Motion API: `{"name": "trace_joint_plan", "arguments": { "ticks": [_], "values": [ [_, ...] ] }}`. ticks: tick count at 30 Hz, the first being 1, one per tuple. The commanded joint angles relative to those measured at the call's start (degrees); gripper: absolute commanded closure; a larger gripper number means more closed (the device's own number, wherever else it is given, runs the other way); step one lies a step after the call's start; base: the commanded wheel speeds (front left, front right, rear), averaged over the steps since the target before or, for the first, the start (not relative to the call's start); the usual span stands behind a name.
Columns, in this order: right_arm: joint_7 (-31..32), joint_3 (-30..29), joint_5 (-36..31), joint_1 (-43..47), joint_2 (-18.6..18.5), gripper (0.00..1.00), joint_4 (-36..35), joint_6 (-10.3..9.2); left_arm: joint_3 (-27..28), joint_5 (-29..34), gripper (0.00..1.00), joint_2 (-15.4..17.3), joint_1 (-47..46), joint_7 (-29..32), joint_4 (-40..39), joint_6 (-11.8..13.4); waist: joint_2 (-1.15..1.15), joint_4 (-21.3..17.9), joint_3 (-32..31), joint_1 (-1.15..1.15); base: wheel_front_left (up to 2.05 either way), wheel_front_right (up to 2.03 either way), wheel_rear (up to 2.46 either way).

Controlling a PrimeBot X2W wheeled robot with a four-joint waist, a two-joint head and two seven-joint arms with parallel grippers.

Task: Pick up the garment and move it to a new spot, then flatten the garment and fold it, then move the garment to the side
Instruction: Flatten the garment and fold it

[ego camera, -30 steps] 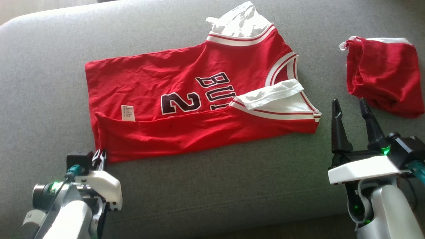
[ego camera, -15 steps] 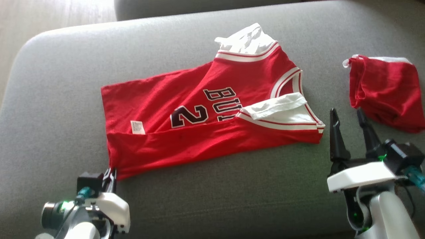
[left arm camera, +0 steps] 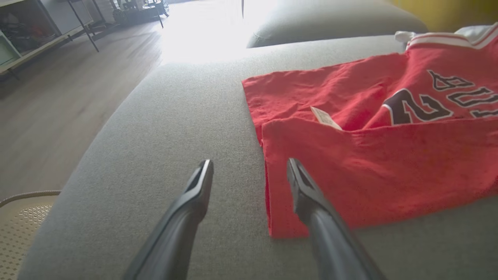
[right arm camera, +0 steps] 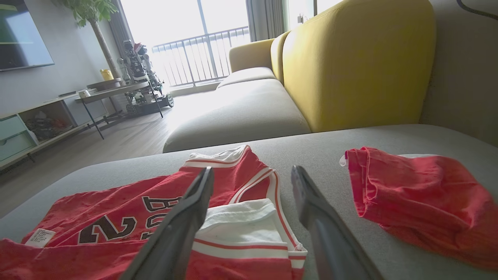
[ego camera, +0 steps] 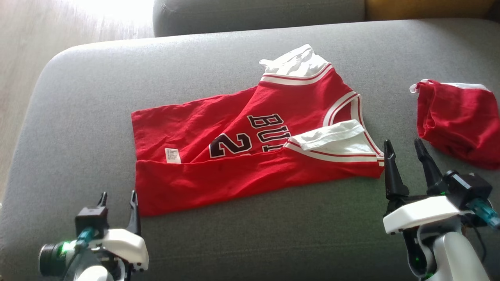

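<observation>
Both jaws spread: left gripper and right gripper beside jersey on sofa

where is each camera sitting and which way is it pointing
Head view: on the robot's head, looking forward and down at the red jersey on the grey sofa seat; left gripper lower left, right gripper lower right, both open.
Left wrist view: on the left wrist, looking low along the left fingers at the jersey's hem corner.
Right wrist view: on the right wrist, looking along the right fingers over the jersey's neck end towards a yellow sofa back.
Shared: all three show the jersey's white label.
</observation>
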Motion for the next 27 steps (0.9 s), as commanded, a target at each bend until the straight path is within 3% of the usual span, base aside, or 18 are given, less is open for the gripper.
{"name": "trace_joint_plan", "arguments": {
  "ticks": [1,8,18,27],
  "values": [
    [-0.03,1.18,-0.27,-0.68,0.06,0.0,-2.08,-0.02,2.83,-0.43,0.0,0.64,-1.28,-0.83,-2.0,0.44,0.0,0.05,-0.01,0.0,0.0,0.0,0.0],
    [0.21,1.22,-0.27,-0.33,0.06,0.0,-2.69,-0.02,4.9,-3.04,0.0,-2.97,1.43,-2.21,-4.78,0.83,0.0,0.1,0.5,0.0,0.0,0.0,0.0],
    [0.81,1.25,-0.81,-1.22,0.06,0.0,-3.61,-0.02,5.02,-5.63,0.0,-5.93,-1.0,-2.14,2.85,-1.29,0.0,-1.42,2.63,0.0,0.0,0.0,0.0],
    [0.78,1.28,-0.86,-1.94,0.06,0.0,-3.94,-0.02,5.63,-6.03,0.0,-6.43,-6.09,0.72,12.08,1.34,0.0,-3.06,4.79,0.0,0.0,0.0,0.0]
  ]
}}
